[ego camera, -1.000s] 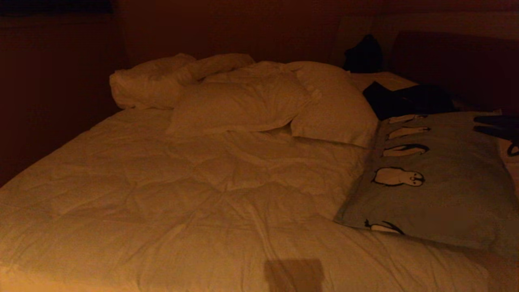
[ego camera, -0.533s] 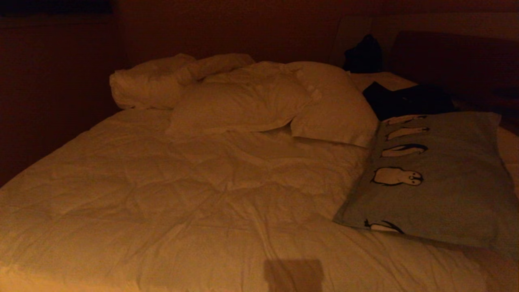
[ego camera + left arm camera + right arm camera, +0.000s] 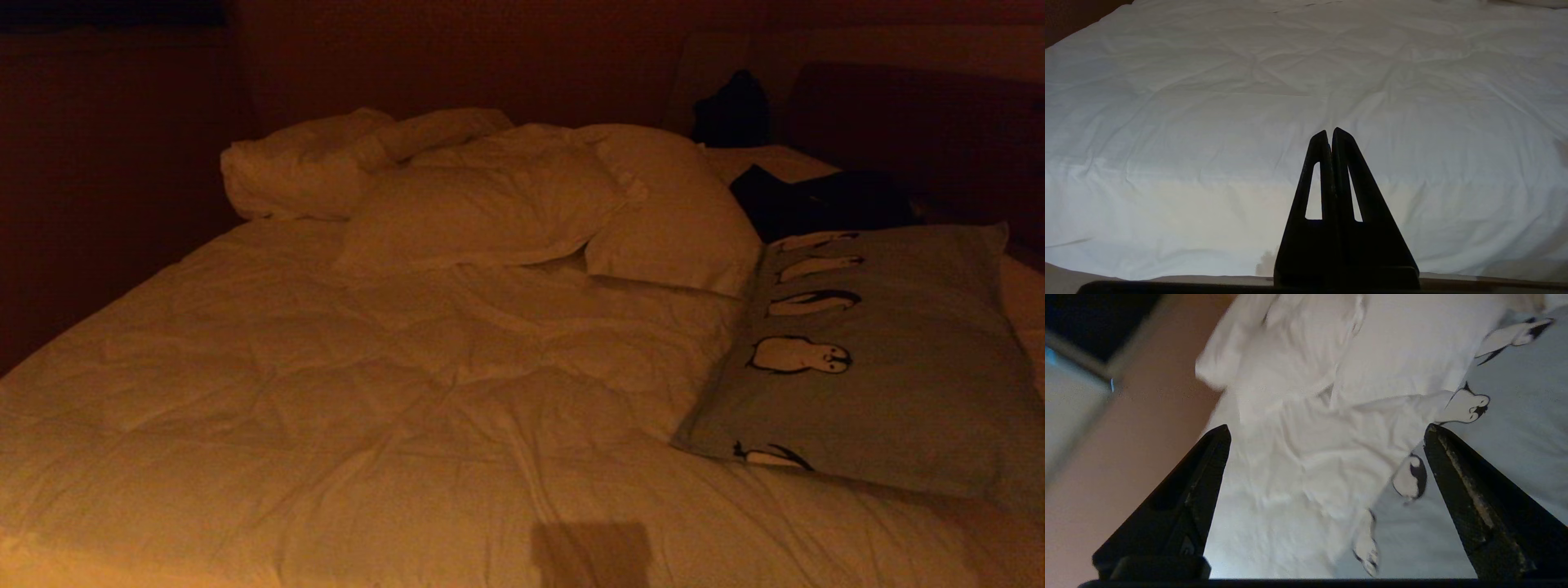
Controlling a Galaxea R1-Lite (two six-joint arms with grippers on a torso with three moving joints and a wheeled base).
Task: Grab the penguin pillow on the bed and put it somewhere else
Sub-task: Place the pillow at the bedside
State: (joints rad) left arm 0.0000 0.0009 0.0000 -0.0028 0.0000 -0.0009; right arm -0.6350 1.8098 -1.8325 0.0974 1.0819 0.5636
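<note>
Penguin pillow (image 3: 890, 359): lying flat on the right side of the bed (image 3: 367, 392), its long edge pressed up against a plain white pillow (image 3: 678, 220), and nothing gripping it, which reads to me like a pillow that has not been moved yet

Right gripper (image 3: 1327, 433): out of the head view, but its own camera shows the two fingers (image 3: 1457, 465) splayed wide with only duvet and the pillow's penguin-printed edge visible in the gap, so it is open and empty

Why so wide: my read is that a spread like that clears soft, floppy fabric cleanly, so no flange snags as the arm moves

Left gripper (image 3: 1329, 132): parked low over the near part of the duvet, fingertips pinched together on nothing; one arm looks enough for a light pillow

White pillows: heaped at the head end beside a rumpled roll of bedding (image 3: 310, 163), which leaves the right flank as the open patch where the penguin pillow sits

Dark bundle (image 3: 824, 200): just behind the penguin pillow's far end, close enough that I cannot tell whether they touch

Task status: judging by the free pillow and empty fingers, the move looks not yet done
</note>
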